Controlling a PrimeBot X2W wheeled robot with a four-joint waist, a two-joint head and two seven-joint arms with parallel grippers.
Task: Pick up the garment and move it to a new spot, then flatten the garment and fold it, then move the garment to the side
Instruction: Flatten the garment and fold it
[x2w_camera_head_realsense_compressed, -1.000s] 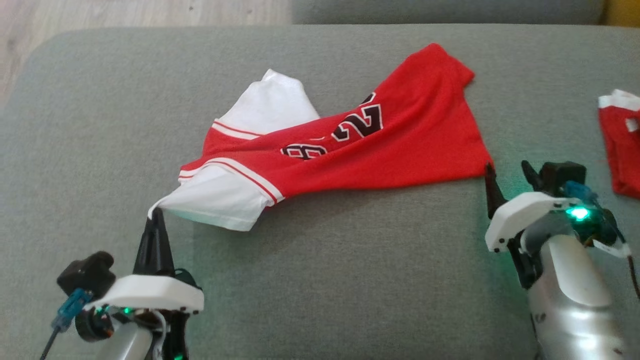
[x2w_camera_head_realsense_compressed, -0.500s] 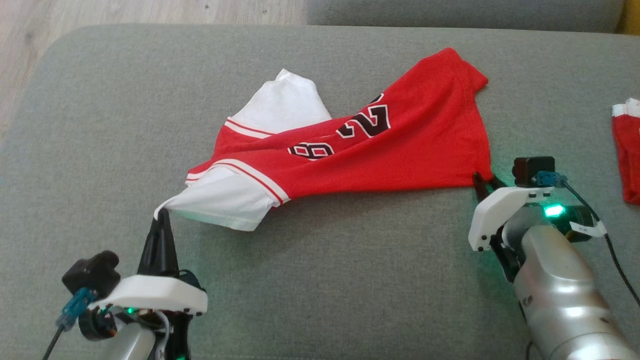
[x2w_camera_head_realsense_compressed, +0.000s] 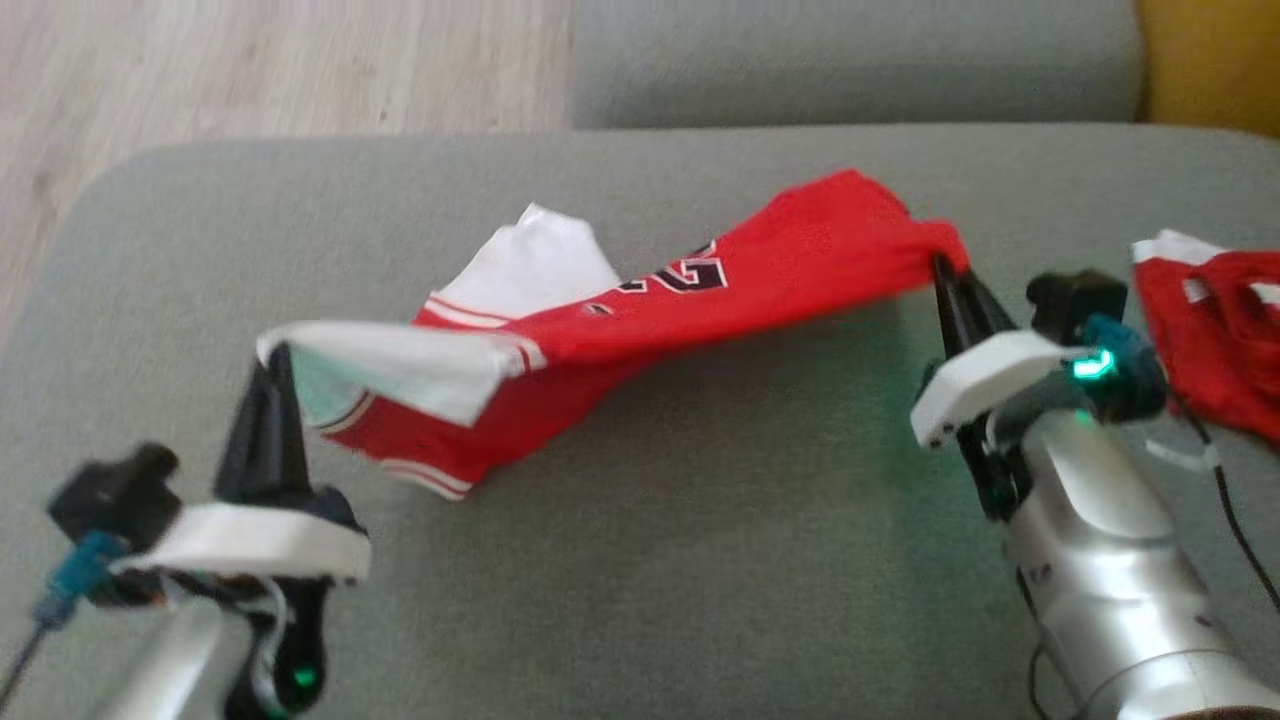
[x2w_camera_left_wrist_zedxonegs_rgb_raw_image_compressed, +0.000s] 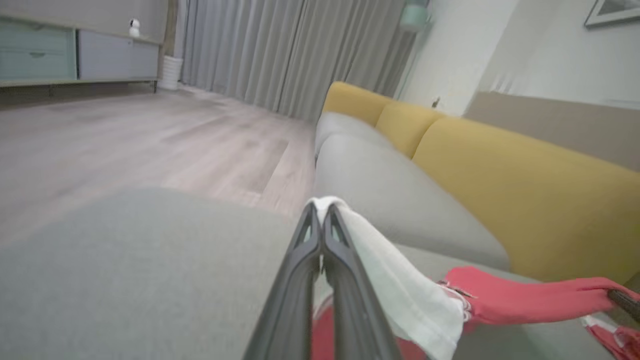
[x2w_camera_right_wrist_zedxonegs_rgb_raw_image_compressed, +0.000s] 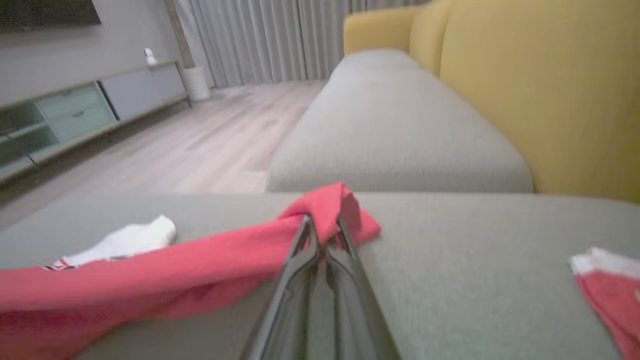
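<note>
Grey sofa cushion carries the scene, with wooden floor past its far left corner and a yellow backrest beyond its far right corner. Toward the near left corner, the left hand has its two dark fingers pressed together on the white sleeve edge of the jersey; the left wrist view shows that cloth pinched at the fingertips. Near the right edge, the right hand is clamped the same way on a bunched red corner of the hem. The jersey hangs stretched between the two hands across the middle of the cushion, twisted into a band, its shadow on the grey fabric below. Its second white sleeve points toward the far edge. Another red garment lies at the right edge, just beside the right hand.
</note>
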